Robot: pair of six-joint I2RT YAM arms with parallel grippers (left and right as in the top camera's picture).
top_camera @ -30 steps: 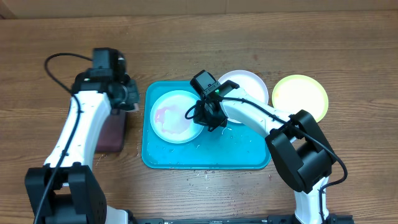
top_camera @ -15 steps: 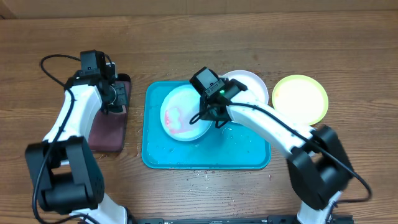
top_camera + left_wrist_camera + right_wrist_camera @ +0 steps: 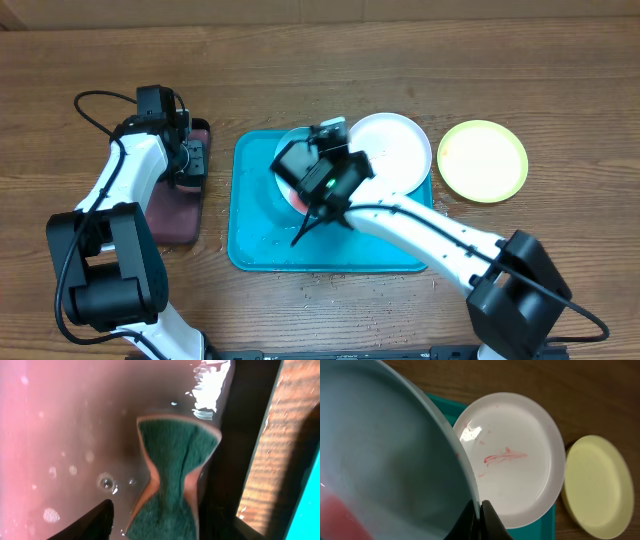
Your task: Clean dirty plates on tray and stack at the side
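Since a second ago: light blue plate (image 3: 385,460) no longer flat in the tray (image 3: 255,240), now lifted over its upper middle and tipped steeply on edge, smeared face toward the tray's left. Right gripper (image 3: 480,510) clamped tight on its rim. Left gripper (image 3: 195,160) moved over the dark tray (image 3: 175,215), jaws now parted, sponge (image 3: 172,460) lying loose between them, long axis along the fingers. White plate (image 3: 395,150), red-smeared, overlaps the tray's top-right corner; lime-green plate (image 3: 483,160) on table to the right
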